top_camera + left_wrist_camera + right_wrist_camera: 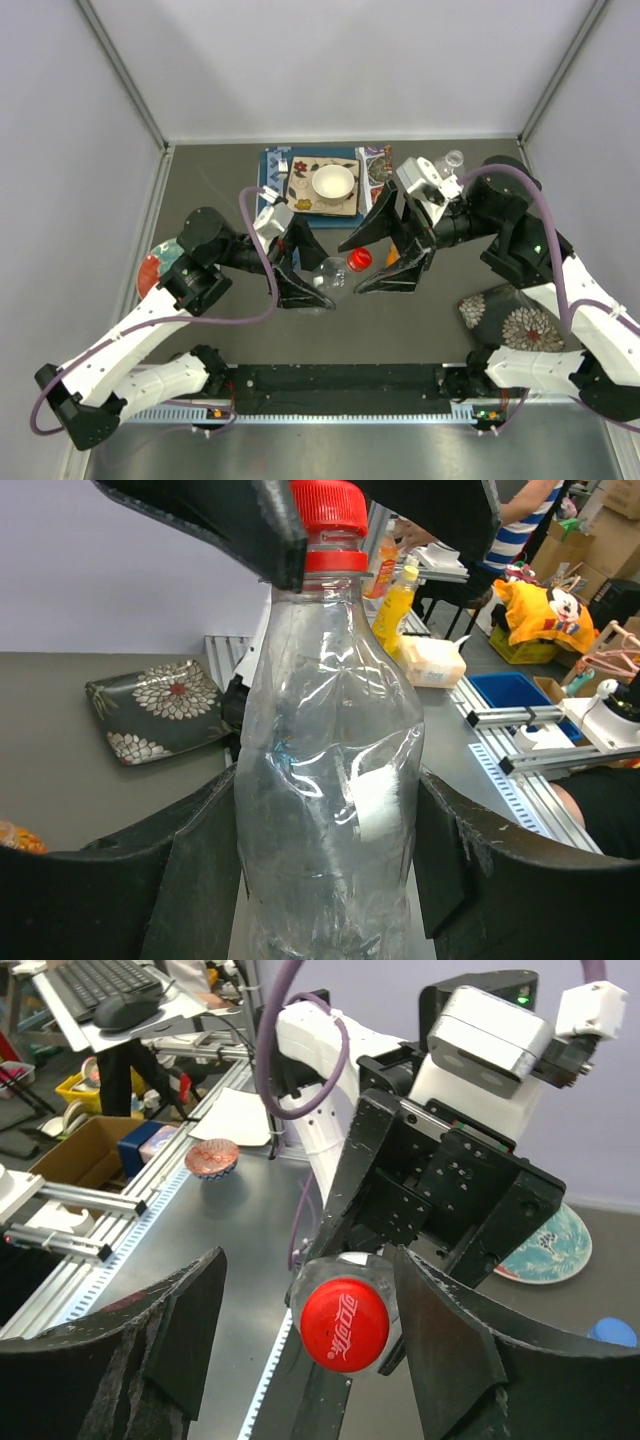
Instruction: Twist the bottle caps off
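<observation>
A clear plastic bottle (330, 271) (330, 780) is held roughly upright above the table, my left gripper (322, 282) (327, 820) shut on its body. Its red bottle cap (359, 259) (344, 1324) (327, 520) points up toward my right gripper (352, 268) (308, 1260), which is open. The cap sits between those jaws, close against the right-hand finger and well apart from the left-hand one. An orange bottle (392, 256) peeks out behind the right gripper. A blue cap (612, 1331) shows at the right wrist view's edge. A second clear bottle (452, 159) lies at the back right.
A white bowl (333, 183) stands on patterned mats (300, 170) at the back centre. A floral pouch (510, 320) (160, 705) lies at the right front, a red and teal plate (150, 268) (545, 1250) at the left. The enclosure's walls close in on three sides.
</observation>
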Action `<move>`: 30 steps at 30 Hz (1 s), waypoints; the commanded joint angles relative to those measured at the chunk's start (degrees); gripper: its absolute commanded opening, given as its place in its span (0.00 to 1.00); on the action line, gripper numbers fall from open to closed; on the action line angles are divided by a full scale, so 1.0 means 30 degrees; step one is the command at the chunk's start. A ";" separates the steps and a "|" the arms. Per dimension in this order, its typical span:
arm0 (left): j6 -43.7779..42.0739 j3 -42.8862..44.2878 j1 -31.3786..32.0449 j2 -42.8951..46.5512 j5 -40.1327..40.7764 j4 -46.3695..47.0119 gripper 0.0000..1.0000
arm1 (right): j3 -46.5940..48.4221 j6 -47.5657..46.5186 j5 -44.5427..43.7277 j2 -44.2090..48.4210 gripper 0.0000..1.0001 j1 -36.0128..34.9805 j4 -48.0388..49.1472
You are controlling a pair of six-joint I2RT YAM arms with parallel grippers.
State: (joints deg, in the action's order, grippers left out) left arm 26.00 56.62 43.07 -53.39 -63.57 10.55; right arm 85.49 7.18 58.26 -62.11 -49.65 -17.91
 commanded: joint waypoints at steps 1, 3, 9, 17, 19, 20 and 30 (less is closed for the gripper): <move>-0.0873 0.0580 -0.0089 0.0510 0.0624 -0.0117 0.17 | 0.0887 0.0448 -0.1604 -0.0040 0.70 -0.0033 -0.0094; -0.0990 0.0609 -0.0118 0.0598 0.0827 -0.0233 0.17 | 0.1032 0.0477 -0.3061 -0.0040 0.74 -0.0062 -0.0065; -0.1956 0.0638 -0.0059 0.0715 0.1531 -0.0965 0.17 | 0.2114 0.2175 -0.8835 -0.0477 0.81 -0.0033 0.0433; -0.3975 0.0960 0.0087 0.1007 0.4625 -0.2924 0.16 | 0.2732 0.5132 -1.4902 -0.0509 0.82 -0.0033 0.0404; -0.5171 0.0931 0.0291 0.1125 0.6503 -0.3395 0.16 | 0.2762 0.6648 -1.6368 -0.0421 0.82 -0.0033 0.0056; -0.5644 0.0844 0.0408 0.1357 0.8630 -0.3949 0.16 | 0.2791 0.7094 -1.6837 -0.0450 0.82 -0.0062 -0.0179; -0.8520 -0.0562 0.2925 0.2385 2.0531 -0.3111 0.16 | 0.4458 0.8418 -2.1789 -0.1619 0.81 -0.1291 -0.3665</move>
State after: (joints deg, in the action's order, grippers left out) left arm 4.73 56.38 49.28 -47.37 -19.99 -1.98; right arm 94.70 31.16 1.50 -65.10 -51.33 -24.88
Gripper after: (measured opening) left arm 0.637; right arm 0.812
